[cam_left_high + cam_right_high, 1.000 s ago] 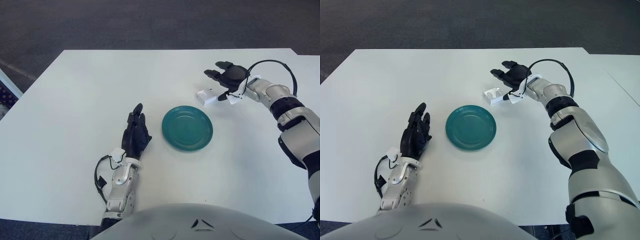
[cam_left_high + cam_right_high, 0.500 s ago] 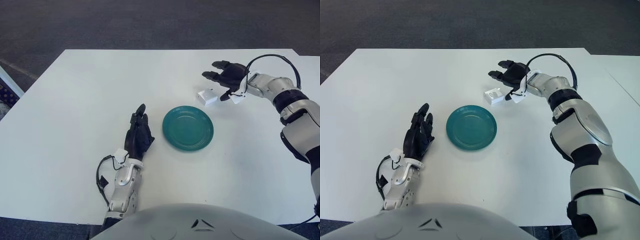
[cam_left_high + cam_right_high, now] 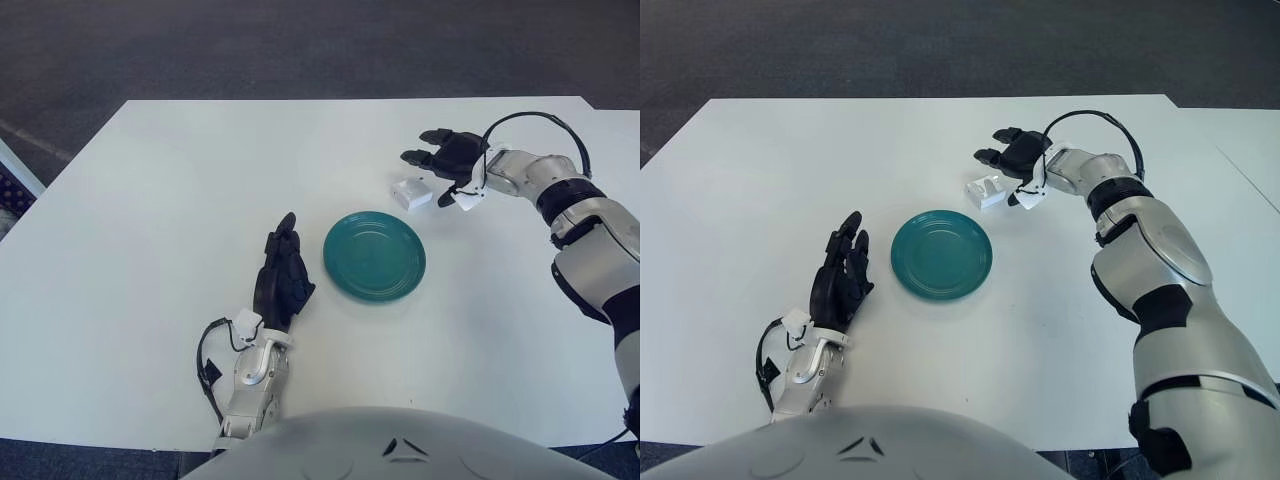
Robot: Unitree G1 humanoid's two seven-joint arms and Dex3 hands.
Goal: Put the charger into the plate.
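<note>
A small white charger (image 3: 411, 193) lies on the white table (image 3: 150, 200), just beyond the far right rim of a round teal plate (image 3: 375, 256). The plate holds nothing. My right hand (image 3: 447, 160) hovers right beside and slightly above the charger, fingers spread over it, holding nothing. My left hand (image 3: 281, 280) hovers above the table left of the plate, fingers straight and open. In the right eye view the charger (image 3: 986, 191) sits just left of my right hand (image 3: 1012, 164).
The table's far edge (image 3: 350, 99) borders dark floor. A second white surface (image 3: 1250, 140) stands at the far right. A black cable (image 3: 530, 122) loops over my right wrist.
My right hand has shifted slightly left and down toward the charger. My left hand has drifted a little nearer and rightward. The charger and plate have not moved.
</note>
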